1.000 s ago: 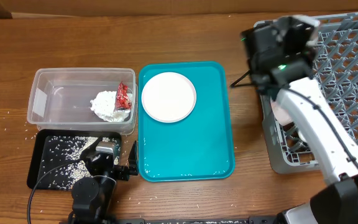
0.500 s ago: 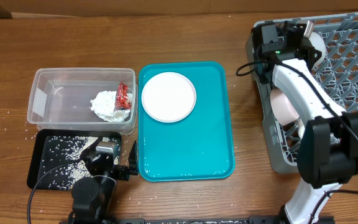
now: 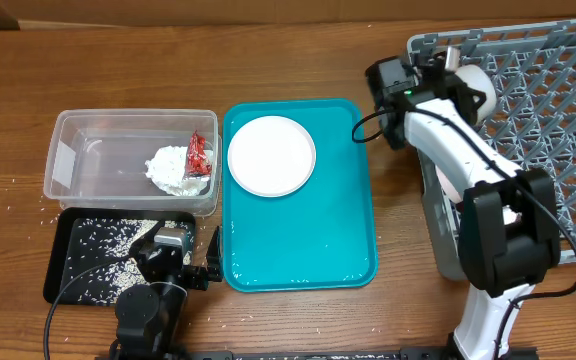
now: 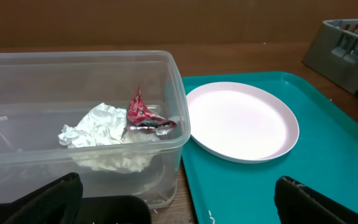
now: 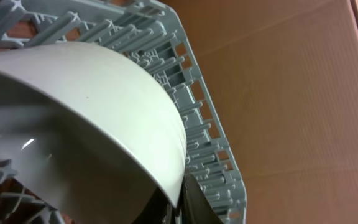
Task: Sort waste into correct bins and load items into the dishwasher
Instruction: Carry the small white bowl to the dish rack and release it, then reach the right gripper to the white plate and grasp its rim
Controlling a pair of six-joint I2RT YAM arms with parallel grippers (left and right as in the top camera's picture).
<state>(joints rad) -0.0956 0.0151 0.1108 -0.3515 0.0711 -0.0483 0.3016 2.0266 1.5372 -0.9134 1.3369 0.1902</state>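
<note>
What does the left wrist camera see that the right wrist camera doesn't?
Only the left wrist view shows the clear tub holding the tissue wad and red wrapper, plus the white plate on the teal tray. Only the right wrist view shows the white bowl, very close up. Both show the grey dish rack.

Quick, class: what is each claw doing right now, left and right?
Left claw: open, holding nothing.
Right claw: closed on the rim of the small white bowl.
</note>
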